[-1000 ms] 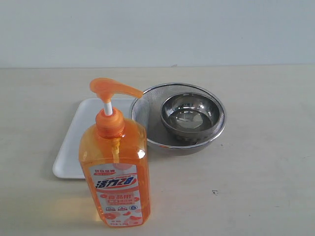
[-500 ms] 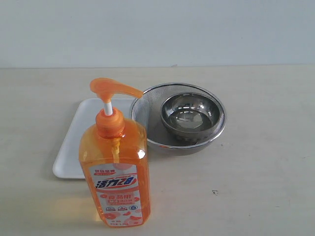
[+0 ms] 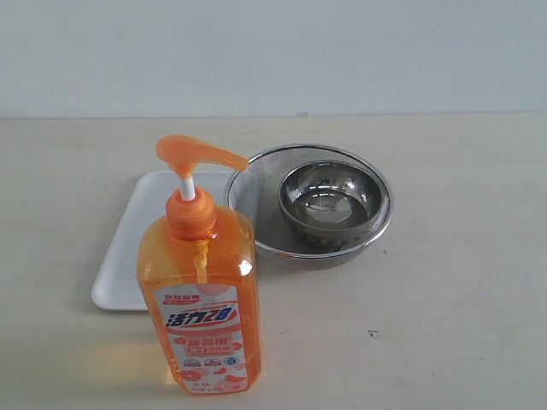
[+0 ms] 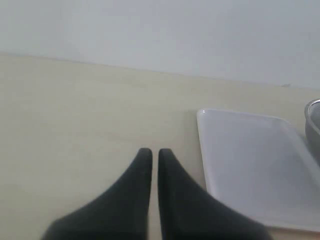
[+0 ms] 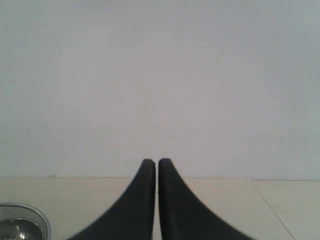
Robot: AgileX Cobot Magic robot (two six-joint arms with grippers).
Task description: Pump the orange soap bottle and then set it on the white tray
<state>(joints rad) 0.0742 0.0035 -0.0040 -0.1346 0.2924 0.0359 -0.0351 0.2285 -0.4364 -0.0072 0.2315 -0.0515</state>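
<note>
The orange soap bottle point(image 3: 202, 299) stands upright at the front of the table, its orange pump head point(image 3: 195, 155) raised on a white stem and its spout pointing right. Behind it lies the white tray point(image 3: 128, 248), also seen in the left wrist view point(image 4: 255, 167). Neither arm appears in the exterior view. My left gripper point(image 4: 151, 152) is shut with nothing in it, hovering over bare table beside the tray's edge. My right gripper point(image 5: 151, 162) is shut and holds nothing, facing the wall. The bottle is out of both wrist views.
A round metal mesh strainer point(image 3: 265, 184) holding a steel bowl point(image 3: 330, 202) overlaps the tray's right end. The bowl's rim point(image 5: 30, 215) shows in the right wrist view, the strainer's rim point(image 4: 314, 125) in the left wrist view. A wall backs the table.
</note>
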